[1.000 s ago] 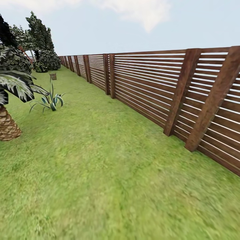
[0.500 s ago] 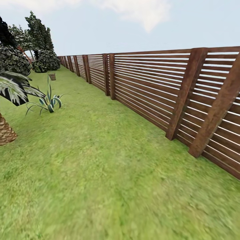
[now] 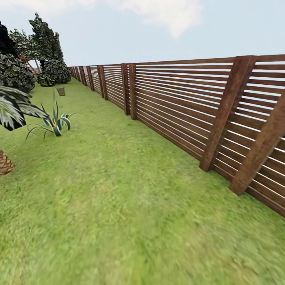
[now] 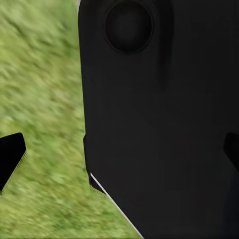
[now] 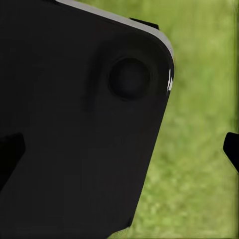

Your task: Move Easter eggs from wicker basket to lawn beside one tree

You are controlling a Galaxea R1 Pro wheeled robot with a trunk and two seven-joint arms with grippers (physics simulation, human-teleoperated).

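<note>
You see short green lawn [image 3: 118,206] along a brown slatted wooden fence [image 3: 178,99], small brown wicker basket [image 3: 61,91] far off; can't tell either claw's state.

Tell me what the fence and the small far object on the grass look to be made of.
The fence looks like dark reddish-brown stained wood: thin horizontal slats between thick posts, with faint grain. The small brown object far down the lawn may be a wicker basket, judging by its tapering shape, but it is too small to confirm any weave.
</note>
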